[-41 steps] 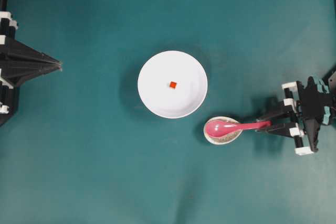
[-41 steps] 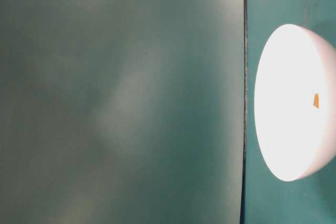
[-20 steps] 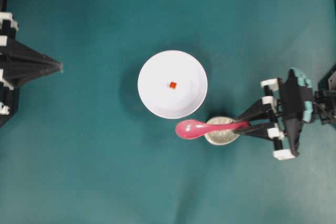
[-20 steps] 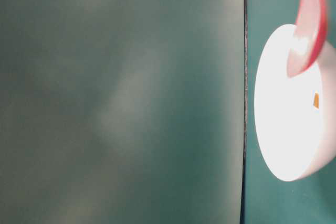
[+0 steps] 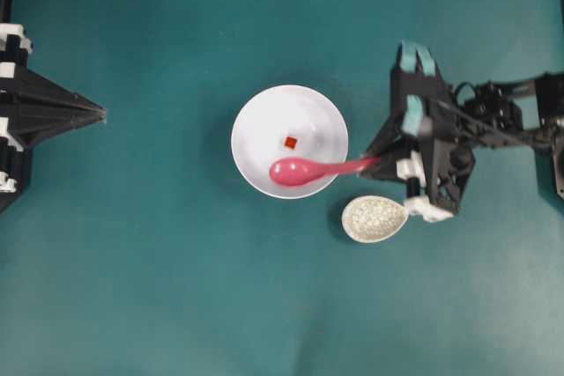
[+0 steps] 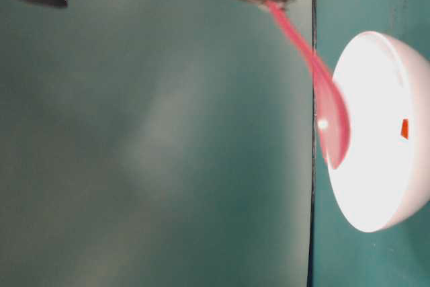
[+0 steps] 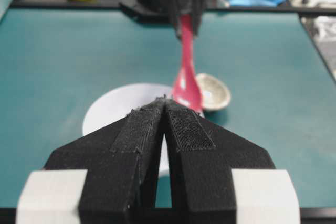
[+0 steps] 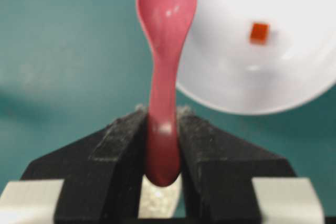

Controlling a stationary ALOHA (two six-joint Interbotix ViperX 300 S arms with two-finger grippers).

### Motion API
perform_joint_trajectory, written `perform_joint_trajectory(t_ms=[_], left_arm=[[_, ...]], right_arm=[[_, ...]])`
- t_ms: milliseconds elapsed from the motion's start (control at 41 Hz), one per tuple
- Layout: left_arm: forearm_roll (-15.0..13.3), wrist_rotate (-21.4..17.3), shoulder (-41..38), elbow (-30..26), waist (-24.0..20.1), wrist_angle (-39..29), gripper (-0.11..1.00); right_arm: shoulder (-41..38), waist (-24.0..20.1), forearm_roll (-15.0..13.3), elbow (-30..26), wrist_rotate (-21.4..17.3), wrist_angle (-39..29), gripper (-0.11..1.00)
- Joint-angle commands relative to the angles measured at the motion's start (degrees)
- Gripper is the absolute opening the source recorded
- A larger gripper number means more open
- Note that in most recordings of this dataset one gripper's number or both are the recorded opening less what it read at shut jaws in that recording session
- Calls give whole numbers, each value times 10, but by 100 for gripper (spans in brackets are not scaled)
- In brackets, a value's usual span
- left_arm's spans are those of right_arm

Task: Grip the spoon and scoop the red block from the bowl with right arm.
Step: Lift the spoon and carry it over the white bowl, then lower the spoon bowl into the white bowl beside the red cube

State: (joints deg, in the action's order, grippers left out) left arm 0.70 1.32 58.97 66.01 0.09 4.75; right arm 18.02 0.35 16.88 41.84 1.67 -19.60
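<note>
My right gripper [image 8: 160, 145] has its fingers [image 8: 118, 140] pinched on the handle end of the spoon [image 8: 165, 30], one black pad on each side of the stem, so I judge the gripping step done. Out ahead of the fingertips, the handle runs forward to the scoop, which in the overhead view [image 5: 295, 171] sits over the bowl [image 5: 264, 112], just below the red block. The table-level view shows the scoop [image 6: 332, 126] tilted and hanging at the bowl's mouth; I cannot tell whether it touches the inner surface. To one side of the scoop lies the red block [image 5: 290, 142], alone on the white floor of the bowl, near the scoop but apart from it and not yet on it. In my judgement the scoop itself is what is left: getting the scoop's edge under the block and lifting it clear. Beside the gripper, on the side away from the bowl's centre, the speckled dish [image 5: 374, 218] stands empty. My left gripper [image 7: 165, 129] is well apart from all this, its fingers pressed together on nothing.
</note>
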Motion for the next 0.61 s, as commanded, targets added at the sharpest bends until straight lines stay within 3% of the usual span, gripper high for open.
perform_joint_trajectory(t_ms=[0, 146, 317, 586], left_arm=[[2, -1, -2, -18, 0, 0, 0], [2, -1, -2, -19, -1, -3, 0], [2, -2, -2, -21, 0, -6, 0], [2, -2, -2, -25, -1, -6, 0]], right_arm=[[3, 23, -1, -40, -2, -48, 24], [-14, 50, -1, -75, -20, -130, 24], [-62, 69, -9, -126, -72, -223, 24], [-126, 69, -37, -197, -84, -287, 24]])
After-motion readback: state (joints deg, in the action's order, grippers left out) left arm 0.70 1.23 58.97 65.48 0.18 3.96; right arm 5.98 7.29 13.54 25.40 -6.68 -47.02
